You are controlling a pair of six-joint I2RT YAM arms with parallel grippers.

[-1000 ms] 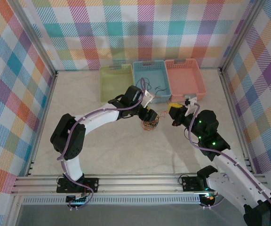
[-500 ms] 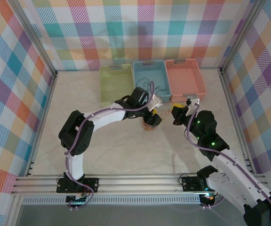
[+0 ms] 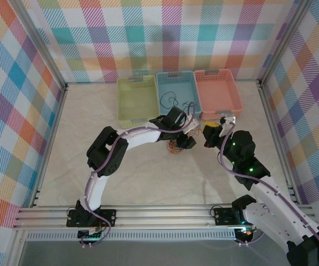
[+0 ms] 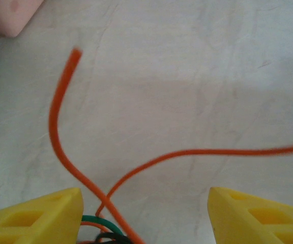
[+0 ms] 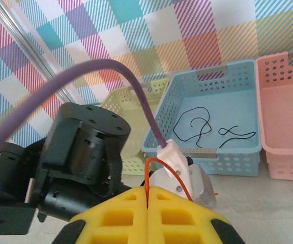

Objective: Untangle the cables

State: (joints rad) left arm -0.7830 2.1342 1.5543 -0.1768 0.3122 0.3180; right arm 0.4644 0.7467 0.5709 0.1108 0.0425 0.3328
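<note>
Cables (image 3: 174, 148): knot on table (image 3: 148, 177), near blue basket (image 3: 161, 94). Right gripper (image 5: 147, 198): clamped on one orange strand (image 5: 168, 172), seemingly anchoring it. Left gripper (image 4: 144, 206): jaws apart over knot, probably poised to pull another strand free.

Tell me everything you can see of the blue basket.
The blue basket is a rectangular tray that looks like plastic, with perforated walls and a handle slot in its far wall. It stands upright on the table, the middle one of a row, between the yellow-green basket and the pink basket. Two loose black cables lie curled on its floor. The left arm overlaps its near edge; contact cannot be told.
</note>
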